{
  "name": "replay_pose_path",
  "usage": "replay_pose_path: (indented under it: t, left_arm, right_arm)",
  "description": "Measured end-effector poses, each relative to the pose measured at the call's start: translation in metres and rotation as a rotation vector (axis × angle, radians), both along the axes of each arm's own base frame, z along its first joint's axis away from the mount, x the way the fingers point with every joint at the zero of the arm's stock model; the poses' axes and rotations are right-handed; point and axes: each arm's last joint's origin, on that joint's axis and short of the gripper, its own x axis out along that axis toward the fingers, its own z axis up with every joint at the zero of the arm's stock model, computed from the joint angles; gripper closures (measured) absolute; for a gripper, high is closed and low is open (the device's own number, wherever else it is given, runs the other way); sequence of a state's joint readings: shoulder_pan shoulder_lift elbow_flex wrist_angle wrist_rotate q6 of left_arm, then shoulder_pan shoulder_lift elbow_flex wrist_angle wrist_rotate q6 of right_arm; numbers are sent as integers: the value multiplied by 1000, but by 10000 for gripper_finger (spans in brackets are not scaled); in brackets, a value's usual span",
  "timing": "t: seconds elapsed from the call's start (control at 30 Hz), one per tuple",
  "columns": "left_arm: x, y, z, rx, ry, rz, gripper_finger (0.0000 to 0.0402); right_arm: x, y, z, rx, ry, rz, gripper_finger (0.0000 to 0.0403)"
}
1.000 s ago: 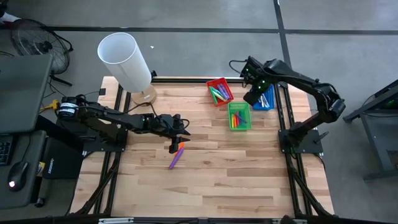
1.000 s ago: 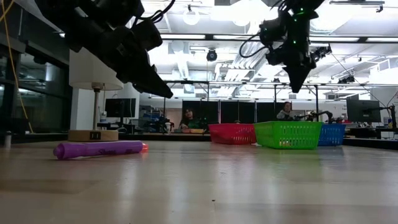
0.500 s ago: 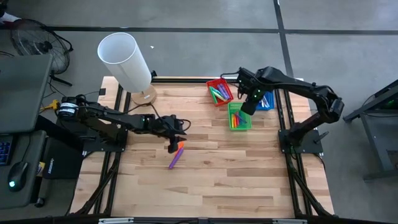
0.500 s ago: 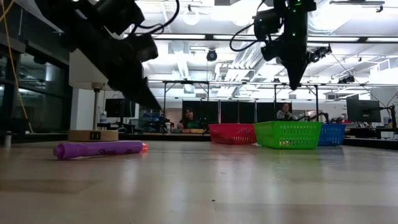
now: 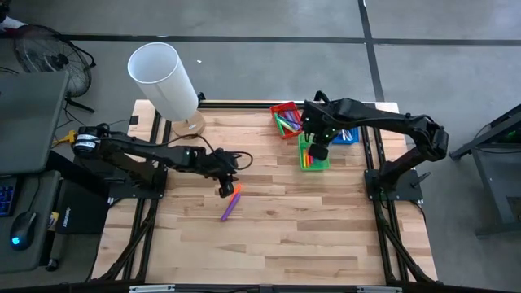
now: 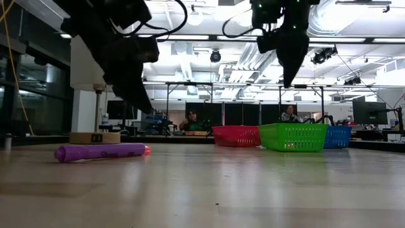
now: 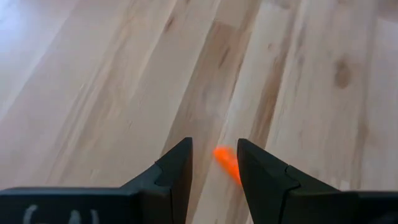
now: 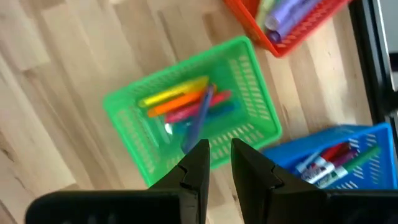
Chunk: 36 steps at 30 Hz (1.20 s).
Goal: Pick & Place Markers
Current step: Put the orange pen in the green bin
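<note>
Pale wood planks form the table (image 5: 277, 236). Two markers lie on it, well apart from the trays. The purple marker (image 5: 229, 207) is cylindrical, its long axis diagonal in the high view. The orange marker (image 5: 236, 192) sits just beside it, its tip showing between the parted fingers of the left gripper (image 7: 214, 163), which holds nothing. The right gripper (image 8: 215, 160), fingers narrowly apart and empty, hangs above the green tray (image 8: 254, 104). Three mesh-walled plastic trays, the red tray (image 5: 277, 108), the green one and the blue tray (image 5: 353, 135), each hold several markers.

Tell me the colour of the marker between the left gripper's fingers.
Orange marker; the left wrist view shows it best.
</note>
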<state>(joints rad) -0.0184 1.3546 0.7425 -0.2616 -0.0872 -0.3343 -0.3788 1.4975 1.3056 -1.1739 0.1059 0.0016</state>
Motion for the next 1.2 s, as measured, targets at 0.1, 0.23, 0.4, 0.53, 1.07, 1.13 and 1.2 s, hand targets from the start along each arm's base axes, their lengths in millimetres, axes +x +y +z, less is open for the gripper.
replay_pose_path:
  t: [0.1,0.23,0.4,0.53,1.07,1.13,1.2]
  left_arm:
    - [-2,-9,7,34,75,46,277]
    - [-7,-24,18,43,143,131,277]
    - [-10,-38,22,-66,160,219,277]
    - [-10,-46,17,-136,193,238,277]
    - [6,-49,-13,-129,267,293,277]
    - [9,-49,-10,-109,247,286,277]
    - [12,-48,-6,-87,226,297,277]
  right_arm:
    - [5,8,0,-4,-21,19,347]
    - [10,20,0,-3,-32,42,347]
    - [15,35,1,-37,-38,46,347]
    - [19,50,1,-40,-43,62,347]
    - [21,101,-25,-81,-31,123,347]
    - [20,103,-33,-79,-28,126,347]
    - [20,103,-39,-76,-37,121,347]
